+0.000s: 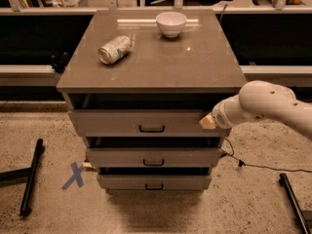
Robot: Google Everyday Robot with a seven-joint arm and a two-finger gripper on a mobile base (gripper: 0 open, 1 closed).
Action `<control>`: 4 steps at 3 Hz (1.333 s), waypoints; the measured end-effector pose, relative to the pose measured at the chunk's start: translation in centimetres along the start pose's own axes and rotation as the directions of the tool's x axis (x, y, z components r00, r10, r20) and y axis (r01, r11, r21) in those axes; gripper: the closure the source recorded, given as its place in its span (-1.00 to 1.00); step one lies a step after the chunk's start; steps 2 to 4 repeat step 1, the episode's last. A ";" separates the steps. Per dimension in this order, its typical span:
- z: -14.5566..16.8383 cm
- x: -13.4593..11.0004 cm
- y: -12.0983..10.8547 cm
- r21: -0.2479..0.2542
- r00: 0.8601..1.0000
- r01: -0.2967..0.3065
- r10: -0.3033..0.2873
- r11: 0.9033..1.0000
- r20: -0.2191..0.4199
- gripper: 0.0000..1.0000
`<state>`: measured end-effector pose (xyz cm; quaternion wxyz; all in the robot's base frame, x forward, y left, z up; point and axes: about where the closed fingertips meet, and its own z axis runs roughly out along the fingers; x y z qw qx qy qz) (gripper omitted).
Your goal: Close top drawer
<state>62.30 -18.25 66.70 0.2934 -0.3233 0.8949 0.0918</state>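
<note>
The top drawer (117, 123) is the widest grey-beige front under the cabinet top, with a small black wire handle (151, 128) at its centre. It stands out a little from the cabinet, with a dark gap above it. My gripper (208, 122) is at the end of the white arm (265, 104), which reaches in from the right. Its tan tip rests against the right end of the top drawer front, well to the right of the handle.
Two narrower drawer fronts (153, 157) (153, 182) sit below, each slightly out. On the cabinet top (195, 62) lie a tipped can (115, 49) and a white bowl (171, 23). The floor holds a blue tape X (74, 175), black bars (30, 179) (292, 199) and a thin cable (253, 165).
</note>
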 end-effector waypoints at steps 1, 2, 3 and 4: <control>0.0 0.0 0.0 0.000 1.000 0.000 0.000 1.000 0.000 1.00; 0.0 0.0 0.0 0.000 1.000 0.000 0.000 1.000 0.000 1.00; 0.0 0.0 0.0 0.000 1.000 0.000 0.000 1.000 0.000 1.00; 0.0 0.0 0.0 0.000 1.000 0.000 0.000 1.000 0.000 1.00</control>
